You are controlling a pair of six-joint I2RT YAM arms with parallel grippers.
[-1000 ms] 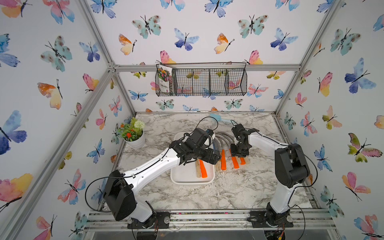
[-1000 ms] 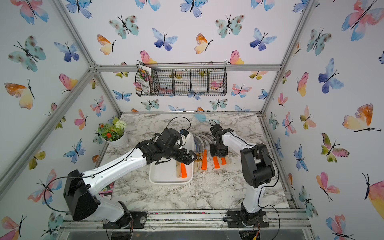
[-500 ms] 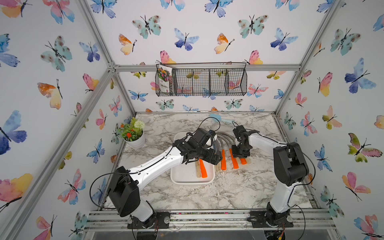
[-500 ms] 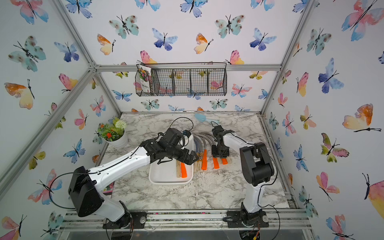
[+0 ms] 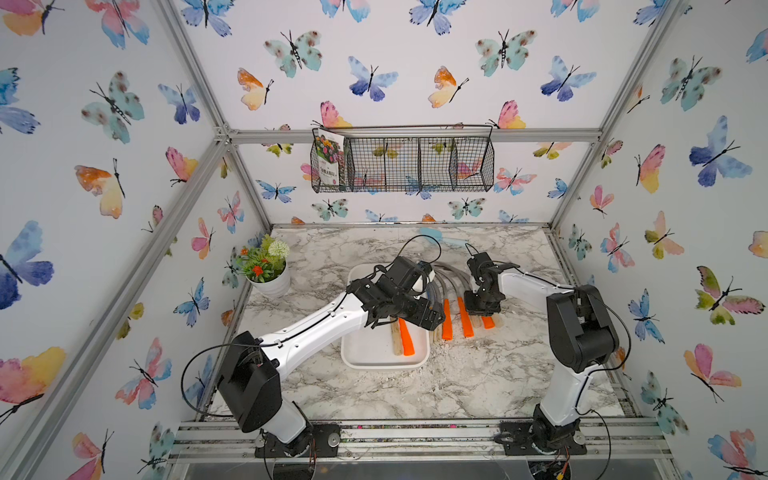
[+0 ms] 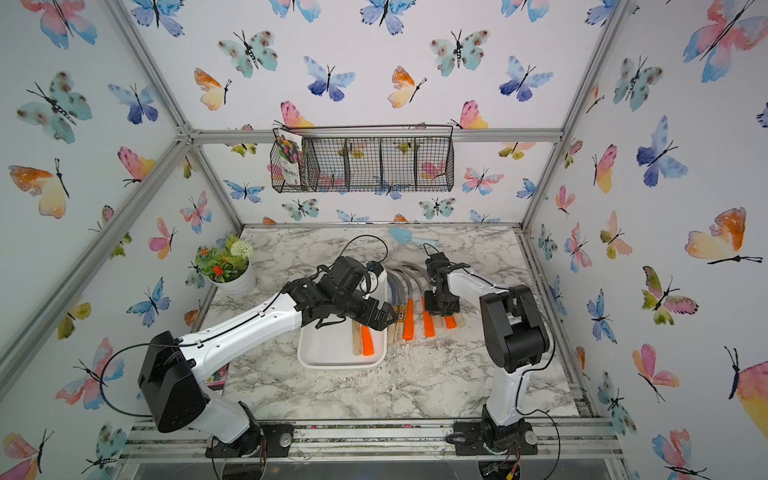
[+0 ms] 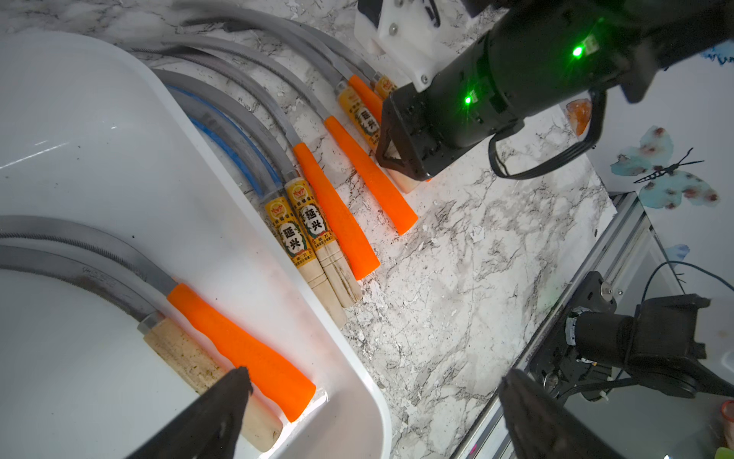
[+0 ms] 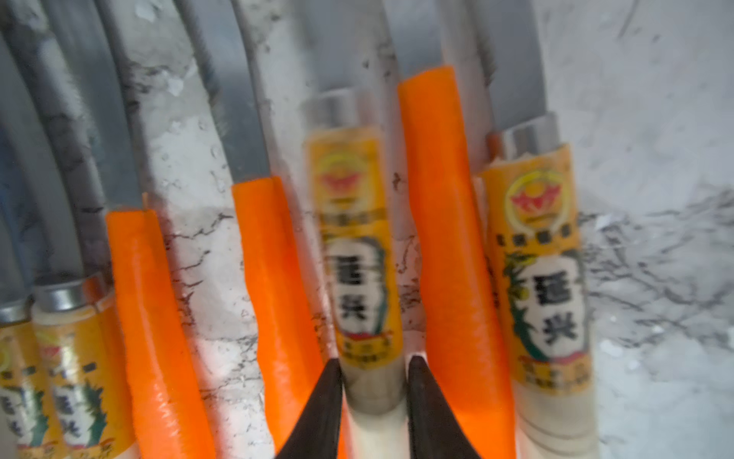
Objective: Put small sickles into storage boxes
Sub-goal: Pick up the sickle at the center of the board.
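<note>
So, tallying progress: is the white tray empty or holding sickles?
Holding two: an orange-handled sickle and a plain wooden-handled sickle lie inside the white tray.

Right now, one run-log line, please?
left gripper: open, empty | right gripper: shut on wood sickle | tray: two sickles inside

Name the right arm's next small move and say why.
Probably lift straight up a little. The right tool has its fingers against both sides of the labelled wooden-handled sickle, which lies between two orange-handled sickles; a short lift should clear them before moving to the white tray.
</note>
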